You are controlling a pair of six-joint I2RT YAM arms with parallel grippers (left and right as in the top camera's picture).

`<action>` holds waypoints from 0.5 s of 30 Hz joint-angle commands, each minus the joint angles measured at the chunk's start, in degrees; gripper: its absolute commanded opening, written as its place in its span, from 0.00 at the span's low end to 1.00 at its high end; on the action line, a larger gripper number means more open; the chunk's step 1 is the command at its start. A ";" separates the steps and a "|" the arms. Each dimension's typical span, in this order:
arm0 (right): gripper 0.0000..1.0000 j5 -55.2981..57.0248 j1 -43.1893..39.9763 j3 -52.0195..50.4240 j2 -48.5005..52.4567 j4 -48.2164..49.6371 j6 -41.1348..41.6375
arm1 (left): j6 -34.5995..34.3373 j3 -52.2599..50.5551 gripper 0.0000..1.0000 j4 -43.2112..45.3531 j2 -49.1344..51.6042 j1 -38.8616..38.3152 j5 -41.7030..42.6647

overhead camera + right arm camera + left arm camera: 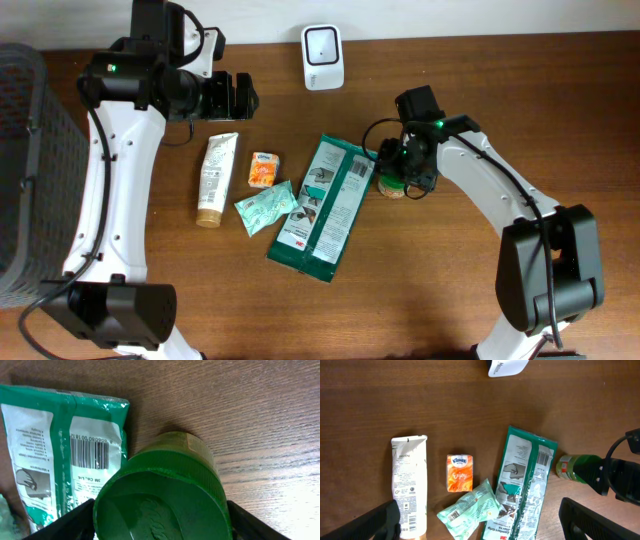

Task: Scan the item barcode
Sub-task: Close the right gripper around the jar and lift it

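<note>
Noting right gripper (400,178) first: it sits at the table's centre-right, over a green-capped bottle (160,502) that stands upright on the wood. In the right wrist view the round green cap fills the whole space between the two fingers (70,524). Both finger edges seem to meet the cap's sides with no gap visible, but the jaws are still closing on the cap. The bottle's yellowish label end points away from the gripper. The bottle stands just beside the upper right corner of a green 3M package (328,205); whether the two touch I cannot tell.

The package lies flat and slanted, with its barcode (89,453) face up near that corner.

Left gripper (232,96) is at the upper left of the table, jaws wide apart, nothing between them, well apart from the bottle.

White barcode scanner (323,57) stands at the far edge of the table (450,310), between the two arms and apart from every item.

Other items, left of the package:
- white tube (409,480)
- orange Kleenex pack (459,473)
- mint-green pouch (470,511), touching the package's edge

A grey basket (28,170) sits at the left edge.
</note>
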 commanded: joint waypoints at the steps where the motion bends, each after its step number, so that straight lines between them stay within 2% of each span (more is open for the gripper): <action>1: 0.61 1.38 0.17 0.92 -0.04 -0.68 -2.80 | 1.11 1.18 0.99 -0.07 -0.57 0.09 0.63; 2: 0.56 1.33 0.04 1.01 -0.17 -0.92 -3.93 | 1.11 1.16 0.99 -0.07 -0.55 0.09 0.66; 3: 0.55 1.31 -0.13 1.25 -0.31 -1.38 -5.22 | 1.11 1.16 0.99 -0.07 -0.57 0.09 0.63; 6: 0.55 0.90 -1.46 5.51 -1.40 -6.47 -17.11 | 1.11 1.16 0.99 -0.07 -0.57 0.09 0.63; 8: 0.55 0.92 -2.14 9.70 -1.44 -11.80 -27.93 | 1.11 1.16 0.99 -0.07 -0.57 0.09 0.63; 9: 0.55 0.92 -2.43 12.57 -1.44 -16.31 -37.57 | 1.11 1.16 0.99 -0.07 -0.57 0.09 0.63; 10: 0.55 0.90 -2.45 13.62 -1.46 -18.14 -41.55 | 1.11 1.16 0.99 -0.07 -0.57 0.09 0.63; 13: 0.55 -0.09 -2.38 13.18 -1.42 -19.54 -60.72 | 1.11 1.16 0.99 -0.07 -0.57 0.09 0.63; 15: 0.55 -1.16 -2.40 11.93 -1.42 -19.45 -68.00 | 1.11 1.16 0.99 -0.07 -0.55 0.09 0.63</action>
